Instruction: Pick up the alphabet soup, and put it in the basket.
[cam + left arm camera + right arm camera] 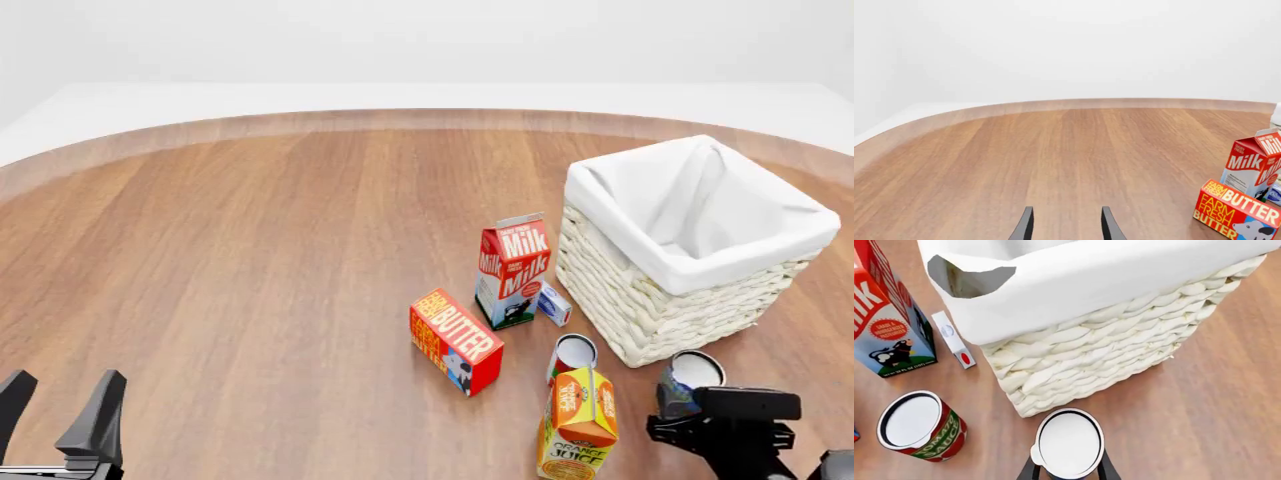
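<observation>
Wooden worktop, pale backdrop. Right gripper: fingers pinching the alphabet soup, can between them, basket just beyond. Left gripper: fingers spread, empty. Grasp apparently made; lift and drop into basket left.

Round wooden table, white backdrop

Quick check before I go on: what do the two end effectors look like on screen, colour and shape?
Both are plain black, with no markings or cables showing. The left end effector has two slim, flat fingers tapering to points, seen as dark blades in its wrist view. The right end effector shows a blocky black body with a rectangular top plate in the front view, and two thin dark fingers in its wrist view.
</observation>
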